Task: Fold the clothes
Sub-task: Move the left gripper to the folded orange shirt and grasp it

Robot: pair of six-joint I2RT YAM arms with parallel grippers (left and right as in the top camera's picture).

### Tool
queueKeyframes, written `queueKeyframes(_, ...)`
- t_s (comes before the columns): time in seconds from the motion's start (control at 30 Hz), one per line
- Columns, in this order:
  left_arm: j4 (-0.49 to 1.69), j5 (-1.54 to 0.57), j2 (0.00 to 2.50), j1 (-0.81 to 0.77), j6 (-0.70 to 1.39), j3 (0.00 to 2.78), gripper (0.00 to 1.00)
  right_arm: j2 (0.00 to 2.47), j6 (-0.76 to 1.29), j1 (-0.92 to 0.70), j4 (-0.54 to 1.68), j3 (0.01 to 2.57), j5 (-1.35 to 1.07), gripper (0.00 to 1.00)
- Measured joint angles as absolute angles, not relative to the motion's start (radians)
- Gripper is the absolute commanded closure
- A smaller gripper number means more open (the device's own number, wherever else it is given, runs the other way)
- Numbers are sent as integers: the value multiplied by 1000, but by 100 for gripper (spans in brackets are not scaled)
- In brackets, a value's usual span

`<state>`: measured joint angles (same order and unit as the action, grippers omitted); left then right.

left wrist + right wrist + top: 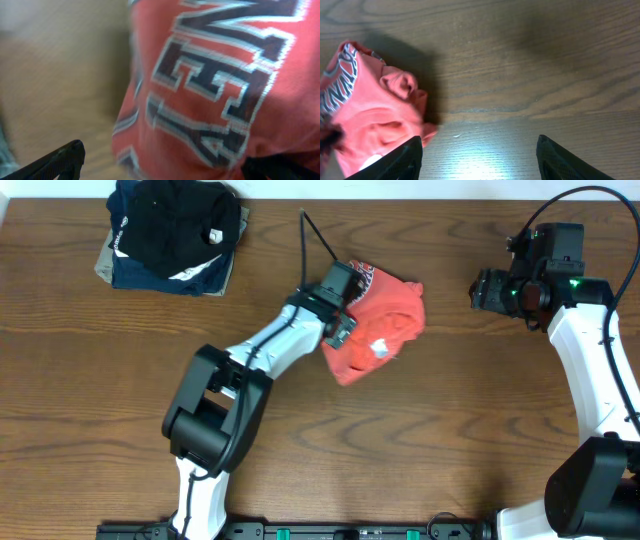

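Note:
The red-orange T-shirt (385, 320) lies crumpled in a heap at the table's middle, a white label patch showing on top. In the left wrist view the T-shirt (210, 85) fills the right of the frame with dark, white-edged lettering. My left gripper (343, 305) is at the heap's left edge; its fingers (162, 154) are spread wide with shirt cloth between them, not closed on it. My right gripper (480, 290) hovers to the right of the shirt; its fingers (479, 140) are wide open and empty over bare wood. The shirt (370, 110) shows at that view's left.
A pile of folded garments (175, 235), black on top of navy and tan, sits at the back left corner. The brown wooden table (450, 430) lies under everything. A black cable (315, 235) runs from the left wrist toward the back.

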<state>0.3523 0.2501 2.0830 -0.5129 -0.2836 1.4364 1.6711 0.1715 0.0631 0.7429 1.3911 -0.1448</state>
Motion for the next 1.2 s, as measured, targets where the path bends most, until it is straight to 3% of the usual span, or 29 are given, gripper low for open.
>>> queueKeyframes(0.23,354,286,2069,-459,-342,1440,2,1671,171,63,744,1391,-141,29)
queueKeyframes(0.57,412,75,1924,-683,-437,1490,2,1671,171,63,746,1391,-141,29)
queueKeyframes(1.17,406,49,2141,-718,-449,1493,0,1671,171,63,762,1391,-138,29)
queueKeyframes(1.2,389,49,2141,-718,-449,1493,4,1671,171,63,763,1391,-137,29)
